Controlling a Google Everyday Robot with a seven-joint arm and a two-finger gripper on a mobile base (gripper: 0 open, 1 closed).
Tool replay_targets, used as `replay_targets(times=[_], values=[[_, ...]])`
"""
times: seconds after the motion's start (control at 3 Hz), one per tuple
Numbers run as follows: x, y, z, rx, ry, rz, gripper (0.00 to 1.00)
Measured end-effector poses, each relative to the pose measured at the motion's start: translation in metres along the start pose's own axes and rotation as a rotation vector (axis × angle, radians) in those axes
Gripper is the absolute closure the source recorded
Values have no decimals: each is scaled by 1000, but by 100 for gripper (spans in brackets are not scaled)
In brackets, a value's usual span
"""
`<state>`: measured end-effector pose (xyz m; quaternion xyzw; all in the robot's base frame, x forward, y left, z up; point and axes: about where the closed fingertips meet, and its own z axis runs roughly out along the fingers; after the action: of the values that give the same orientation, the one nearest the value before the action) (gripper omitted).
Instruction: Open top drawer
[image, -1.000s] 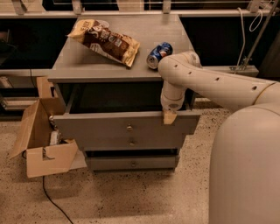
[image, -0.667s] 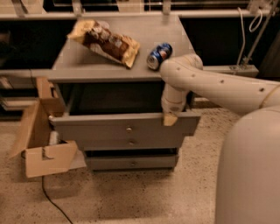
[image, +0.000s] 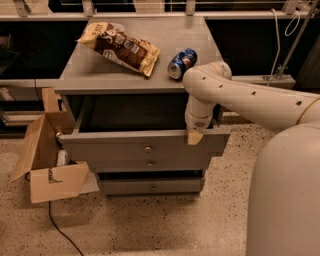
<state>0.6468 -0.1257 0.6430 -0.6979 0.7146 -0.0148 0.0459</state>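
Camera view: arm (image: 250, 97) bends down, tool (image: 195, 136) on top drawer (image: 110, 145) rim; grip unclear.

The top drawer (image: 115, 145) stands pulled out; the gripper (image: 195, 136) sits on its front edge, right of its knob (image: 147, 148)

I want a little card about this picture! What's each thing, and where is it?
top drawer: open, dark inside
gripper: at the top drawer's front edge, right of the knob
cabinet: grey, with three drawers
chip bag: lying on the cabinet, left side
can: on its side on the cabinet, right of the chip bag
lower drawers: two, under the top drawer
box: open cardboard, on the floor left of the cabinet
cable: on the floor by the box
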Motion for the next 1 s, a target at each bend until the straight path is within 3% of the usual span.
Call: replay_targets(times=[0.33,0.67,1.0], values=[[0,0,1,-3,0,-1,30],[-1,30,6,-61,21,-39,1],[1,55,10,-120,53,-52,0]])
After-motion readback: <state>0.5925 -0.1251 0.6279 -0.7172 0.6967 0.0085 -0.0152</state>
